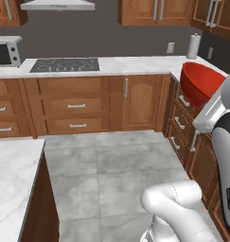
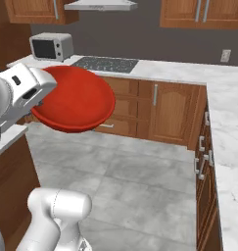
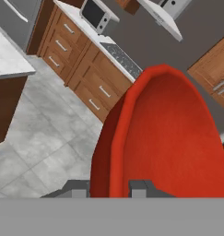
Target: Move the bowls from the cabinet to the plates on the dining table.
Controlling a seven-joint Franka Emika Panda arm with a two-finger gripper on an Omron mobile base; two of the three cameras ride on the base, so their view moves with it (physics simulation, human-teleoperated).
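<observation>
- The gripper (image 3: 109,188) has its jaws closed on the rim of the red bowl (image 2: 75,100), one dark finger tip on each side of the wall in the hand view.
- The red bowl hangs in the air above the grey tiled floor (image 1: 116,165), tipped on edge, well clear of every worktop.
- In the left base view the bowl (image 1: 200,82) sits in front of the right-hand run of drawers (image 1: 182,125), near the marble counter's (image 1: 135,65) corner edge.
- The floor between the far counter and the near dining table (image 1: 12,175) is open, a wide lane with nothing standing on it.
- The dining table's marble edge and brown side show at the near left, apart from the bowl.
- On the far counter lie a black cooktop (image 1: 65,64) and, to its left, a microwave (image 2: 51,46); a paper-towel roll (image 1: 194,46) stands at the right end.
- Wall cabinets (image 1: 154,12) with grey bar handles hang above the far counter, doors shut, beside a range hood (image 1: 57,5).
- No brand, label or writing can be read on anything but the robot arm.
</observation>
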